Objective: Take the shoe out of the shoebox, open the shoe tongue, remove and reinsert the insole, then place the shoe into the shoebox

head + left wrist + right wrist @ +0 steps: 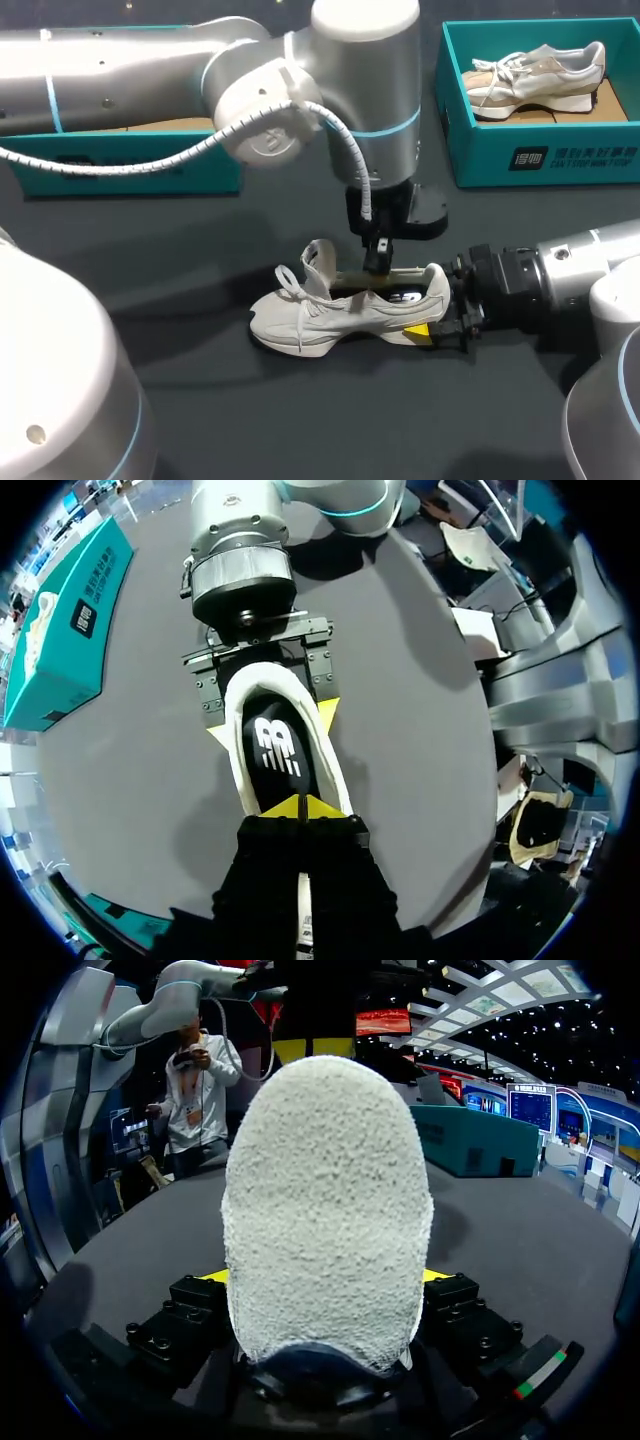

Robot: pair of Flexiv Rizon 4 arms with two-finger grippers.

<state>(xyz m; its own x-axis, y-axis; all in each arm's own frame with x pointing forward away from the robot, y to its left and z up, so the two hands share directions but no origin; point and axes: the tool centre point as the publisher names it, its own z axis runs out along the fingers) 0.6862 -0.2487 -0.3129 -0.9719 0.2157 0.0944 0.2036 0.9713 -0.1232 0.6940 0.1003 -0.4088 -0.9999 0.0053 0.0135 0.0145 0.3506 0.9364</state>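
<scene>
Head view: we see a pale grey-white mesh sneaker [330, 312] standing on its sole on the dark grey surface [200, 420]. Its toe points to our left and its heel to our right. It is outside both boxes. Its tongue [318, 258] stands up from the laces.

The left arm [150, 60] enters from the left and is positioned above the sneaker's opening. The left tool [376, 262] points down into the collar, just behind the tongue. In the left wrist view its yellow tips are together, with only a thin seam between them. They sit directly over the black insole with a white logo [272, 748], which lies inside the sneaker. We cannot tell whether the tips pinch the insole's edge.

The right arm [560, 275] enters from the right, low over the surface. The right tool [440, 322] is clamped on the sneaker's heel. In the right wrist view the heel fills the space between the fingers, with a yellow tip against each side. The left wrist view shows the same contact from above.

An open teal cardboard shoebox [480, 130] stands at the back right, well apart from the tools, and holds a second white-and-beige sneaker [540, 75]. A second teal box [120, 170] stands at the back left, partly hidden behind the left arm.
</scene>
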